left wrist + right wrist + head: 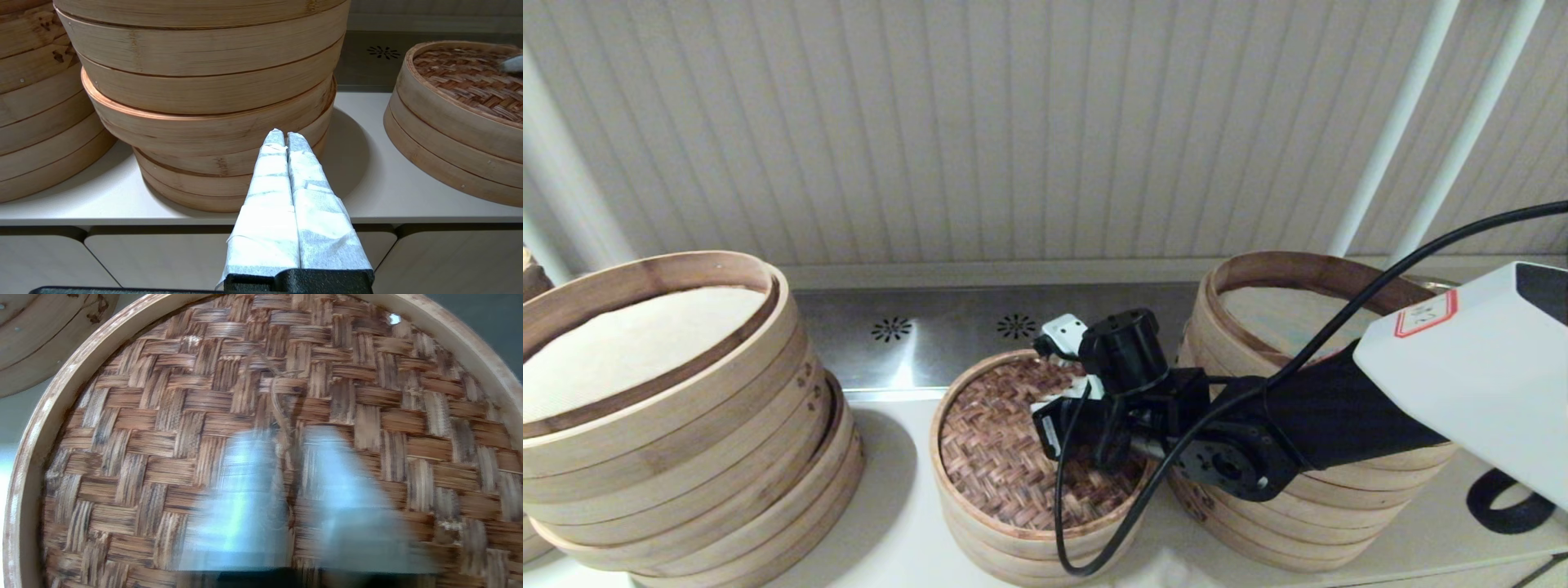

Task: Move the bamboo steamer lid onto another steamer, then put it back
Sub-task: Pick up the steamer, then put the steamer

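The bamboo steamer lid point(996, 457) point(461, 77), dark woven top in a pale rim, lies on a single low steamer tray point(1013, 555) point(441, 163) in the middle of the counter; the tray's liner is hidden under it. My right gripper point(1054, 367) point(292, 437) hangs just over the lid's centre, open by a narrow gap, with the lid's thin twine handle point(282, 400) between the blurred fingers. My left gripper point(285, 134) is shut and empty, low in front of the counter's edge facing the wide stack; it is outside the head view.
A wide leaning stack of steamer tiers point(686, 457) point(204, 102) stands at the left, a tall stack point(1323, 506) at the right behind my right arm. A steel strip point(931, 335) runs along the back wall. A black ring point(1507, 502) lies far right.
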Robot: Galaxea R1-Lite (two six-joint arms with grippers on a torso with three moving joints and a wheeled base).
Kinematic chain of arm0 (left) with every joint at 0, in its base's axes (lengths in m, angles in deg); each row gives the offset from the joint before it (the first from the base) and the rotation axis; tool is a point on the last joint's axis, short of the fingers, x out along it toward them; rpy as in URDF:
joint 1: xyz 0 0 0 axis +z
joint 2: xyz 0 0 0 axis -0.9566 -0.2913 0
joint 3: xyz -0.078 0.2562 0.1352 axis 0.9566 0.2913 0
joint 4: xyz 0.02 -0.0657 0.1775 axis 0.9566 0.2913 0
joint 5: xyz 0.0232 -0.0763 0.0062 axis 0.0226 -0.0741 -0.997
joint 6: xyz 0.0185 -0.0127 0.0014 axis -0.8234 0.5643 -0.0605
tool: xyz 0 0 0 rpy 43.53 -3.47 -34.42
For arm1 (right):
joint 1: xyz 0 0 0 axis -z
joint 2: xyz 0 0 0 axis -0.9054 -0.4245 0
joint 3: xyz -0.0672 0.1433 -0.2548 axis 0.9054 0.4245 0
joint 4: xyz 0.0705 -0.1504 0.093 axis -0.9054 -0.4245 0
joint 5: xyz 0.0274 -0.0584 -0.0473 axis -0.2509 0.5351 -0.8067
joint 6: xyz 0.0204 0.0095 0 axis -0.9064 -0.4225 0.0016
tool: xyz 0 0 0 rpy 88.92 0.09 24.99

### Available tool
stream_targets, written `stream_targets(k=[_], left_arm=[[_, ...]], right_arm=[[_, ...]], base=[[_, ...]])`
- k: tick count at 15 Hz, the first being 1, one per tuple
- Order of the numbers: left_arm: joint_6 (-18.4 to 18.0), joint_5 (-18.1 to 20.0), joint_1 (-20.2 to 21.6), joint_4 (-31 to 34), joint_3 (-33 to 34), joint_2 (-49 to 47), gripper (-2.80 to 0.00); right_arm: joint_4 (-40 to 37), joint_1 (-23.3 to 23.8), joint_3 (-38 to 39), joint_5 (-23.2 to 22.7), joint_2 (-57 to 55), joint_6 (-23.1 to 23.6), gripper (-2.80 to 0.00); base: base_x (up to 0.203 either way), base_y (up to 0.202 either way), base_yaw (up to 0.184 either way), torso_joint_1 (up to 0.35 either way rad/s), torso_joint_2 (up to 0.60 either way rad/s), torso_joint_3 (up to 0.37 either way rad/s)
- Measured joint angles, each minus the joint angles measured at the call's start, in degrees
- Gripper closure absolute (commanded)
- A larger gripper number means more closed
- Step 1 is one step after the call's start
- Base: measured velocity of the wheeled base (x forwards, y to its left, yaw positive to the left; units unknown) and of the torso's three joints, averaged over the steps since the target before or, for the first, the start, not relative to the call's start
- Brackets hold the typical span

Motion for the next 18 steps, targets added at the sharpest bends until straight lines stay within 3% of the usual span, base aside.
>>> stream_targets(k=[18], left_arm=[[0.00,0.02,-0.01,0.00,0.00,0.00,0.00]], right_arm=[[2.66,-2.20,1.16,1.20,6.22,-0.05,0.00]], base=[[0.000,0.000,0.000,0.000,0.00,0.000]])
